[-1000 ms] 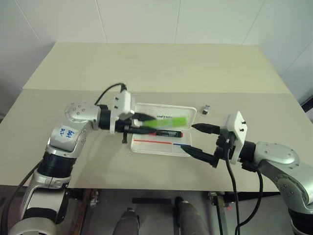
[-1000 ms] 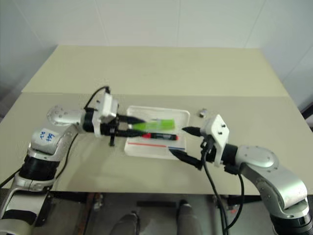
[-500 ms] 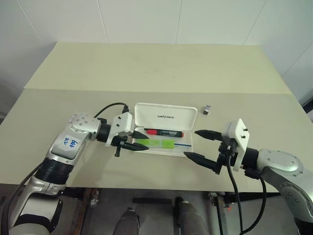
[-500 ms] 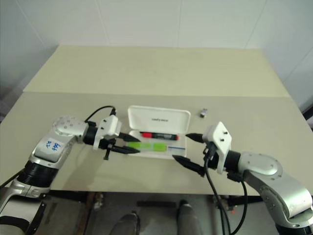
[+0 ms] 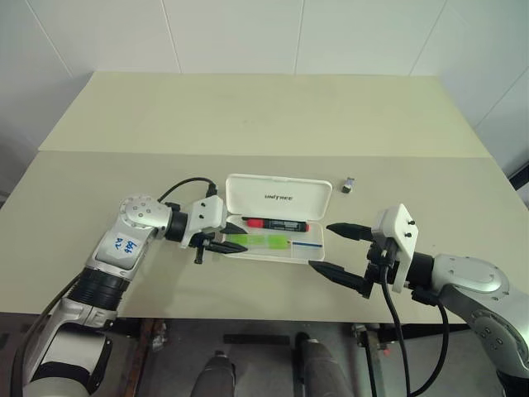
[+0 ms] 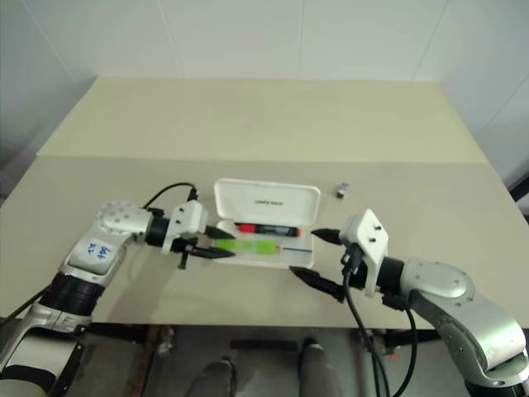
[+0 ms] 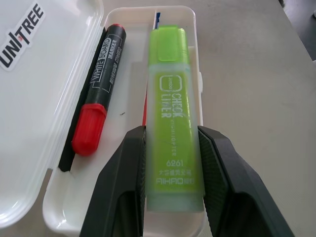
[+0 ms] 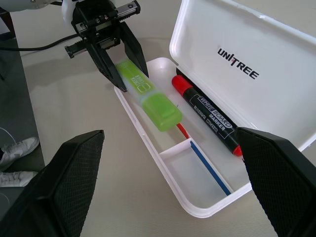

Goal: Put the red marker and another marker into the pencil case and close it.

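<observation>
The white pencil case (image 5: pixel 277 240) sat open at the centre of the frame on the beige table (image 5: pixel 248 116), its "UNITREE" lid standing up on the far side. The red marker (image 5: pixel 277 224) lay in the tray along the hinge. The left gripper (image 5: pixel 229 236), reaching in from the left of the picture, pinched the butt end of the light green highlighter (image 7: pixel 174 143) between its two black fingers (image 7: pixel 123 187), with the body still held just above the tray's front lane.

The highlighter's long axis ran along the length of the case, parallel to the red marker and just beside it, pointing straight away from the left gripper toward the small divided compartment at the right end. So, as I judged it, the fingers only needed to lower it, part and back out leftward along that same line.

The right gripper (image 5: pixel 336 248) hung near the case's right end, fingers spread wide and holding nothing. It seemed well placed for the lid. A small grey clip (image 5: pixel 350 184) lay apart, upper right of the case.
</observation>
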Action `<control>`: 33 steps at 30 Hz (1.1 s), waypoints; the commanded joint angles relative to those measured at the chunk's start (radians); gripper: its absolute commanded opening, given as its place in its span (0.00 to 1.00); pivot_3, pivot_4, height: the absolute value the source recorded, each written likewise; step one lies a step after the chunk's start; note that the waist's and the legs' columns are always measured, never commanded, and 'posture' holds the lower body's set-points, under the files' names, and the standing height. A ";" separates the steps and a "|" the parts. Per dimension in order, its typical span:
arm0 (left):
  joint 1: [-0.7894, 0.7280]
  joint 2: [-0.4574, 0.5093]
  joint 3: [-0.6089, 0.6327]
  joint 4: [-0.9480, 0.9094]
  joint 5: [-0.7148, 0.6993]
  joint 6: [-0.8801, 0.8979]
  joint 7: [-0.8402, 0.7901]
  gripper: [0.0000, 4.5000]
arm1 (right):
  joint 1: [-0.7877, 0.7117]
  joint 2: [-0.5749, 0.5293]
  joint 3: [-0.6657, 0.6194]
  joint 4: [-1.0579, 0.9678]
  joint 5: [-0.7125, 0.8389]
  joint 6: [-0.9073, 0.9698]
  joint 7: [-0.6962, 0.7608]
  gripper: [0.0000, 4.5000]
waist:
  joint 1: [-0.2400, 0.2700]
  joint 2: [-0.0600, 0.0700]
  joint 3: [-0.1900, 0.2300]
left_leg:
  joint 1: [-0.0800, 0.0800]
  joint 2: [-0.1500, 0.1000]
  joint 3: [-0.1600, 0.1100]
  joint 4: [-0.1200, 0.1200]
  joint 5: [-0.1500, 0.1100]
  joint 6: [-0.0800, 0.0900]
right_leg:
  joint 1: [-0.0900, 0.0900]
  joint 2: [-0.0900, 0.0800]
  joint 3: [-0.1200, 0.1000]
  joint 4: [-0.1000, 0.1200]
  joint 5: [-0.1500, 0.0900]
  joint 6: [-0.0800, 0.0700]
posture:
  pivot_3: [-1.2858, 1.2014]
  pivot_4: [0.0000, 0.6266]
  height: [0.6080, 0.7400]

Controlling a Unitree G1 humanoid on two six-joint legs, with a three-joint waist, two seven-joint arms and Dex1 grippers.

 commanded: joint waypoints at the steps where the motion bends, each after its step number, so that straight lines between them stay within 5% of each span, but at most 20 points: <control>1: -0.013 -0.009 0.002 0.010 0.011 -0.033 0.005 0.24 | -0.007 -0.001 -0.006 -0.031 0.002 -0.021 -0.004 1.00 | 0.000 0.000 0.000 | 0.000 0.000 0.000 0.000 0.000 0.000 | 0.000 0.000 0.000 0.000 0.000 0.000 | 0.52 0.24 1.00; 5: -0.013 -0.015 0.003 0.004 0.002 -0.032 -0.013 0.24 | -0.007 -0.004 -0.010 -0.029 -0.001 -0.020 -0.005 1.00 | 0.000 0.000 0.000 | 0.000 0.000 0.000 0.000 0.000 0.000 | 0.000 0.000 0.000 0.000 0.000 0.000 | 0.52 0.24 1.00; 15: -0.014 -0.016 0.012 -0.004 0.008 -0.025 0.005 0.99 | -0.005 -0.013 -0.023 -0.025 -0.003 -0.019 0.001 1.00 | 0.000 0.000 0.000 | 0.000 0.000 0.000 0.000 0.000 0.000 | 0.000 0.000 0.000 0.001 0.000 0.000 | 0.52 0.24 1.00; 33: -0.086 -0.059 0.180 -0.338 -0.321 0.305 0.082 1.00 | 0.006 -0.044 -0.058 -0.021 0.007 -0.022 0.017 1.00 | -0.002 0.000 0.000 | 0.001 0.000 0.000 0.001 0.000 0.001 | 0.000 0.000 0.000 0.000 0.001 0.002 | 0.52 0.24 1.00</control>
